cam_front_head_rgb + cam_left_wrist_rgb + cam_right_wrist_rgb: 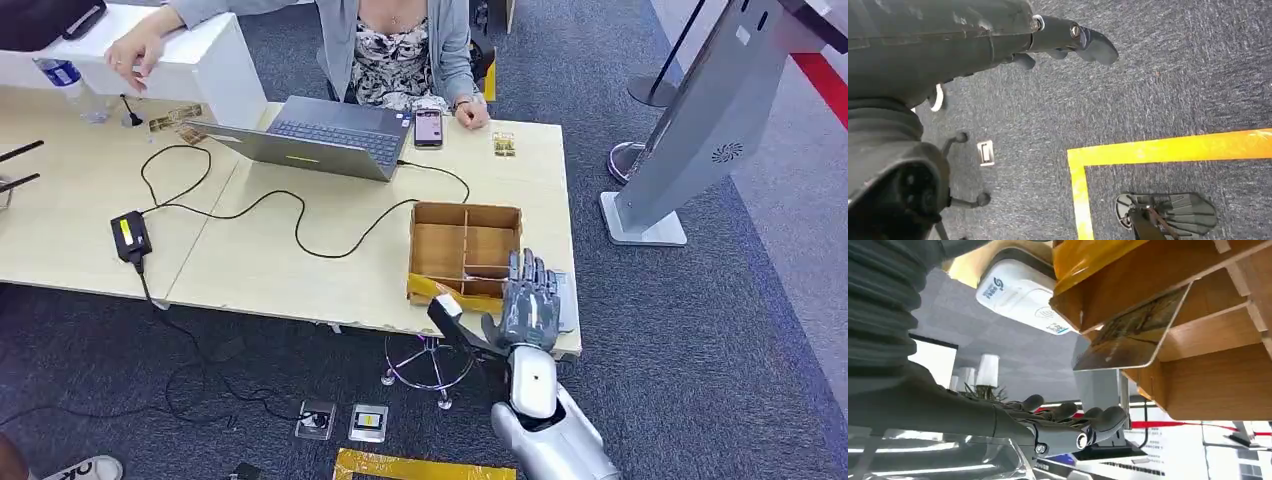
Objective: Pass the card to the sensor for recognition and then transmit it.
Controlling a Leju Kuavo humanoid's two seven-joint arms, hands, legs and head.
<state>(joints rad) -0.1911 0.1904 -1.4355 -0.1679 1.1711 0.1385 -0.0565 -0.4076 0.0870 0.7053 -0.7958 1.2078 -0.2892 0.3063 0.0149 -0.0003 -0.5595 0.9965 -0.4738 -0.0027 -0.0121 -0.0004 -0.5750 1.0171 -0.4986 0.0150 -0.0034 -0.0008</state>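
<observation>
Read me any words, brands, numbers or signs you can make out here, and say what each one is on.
No text can be read.
White sensor: blue logo and print, too blurred.
Card in the wooden box: pattern, no legible words.
Bottle: blue label, too small.
Signs in the background: blurred.

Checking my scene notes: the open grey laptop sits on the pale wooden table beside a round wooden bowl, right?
Not a bowl. In the head view it is a square wooden box with compartments on the pale wooden table, near the open grey laptop.
</observation>
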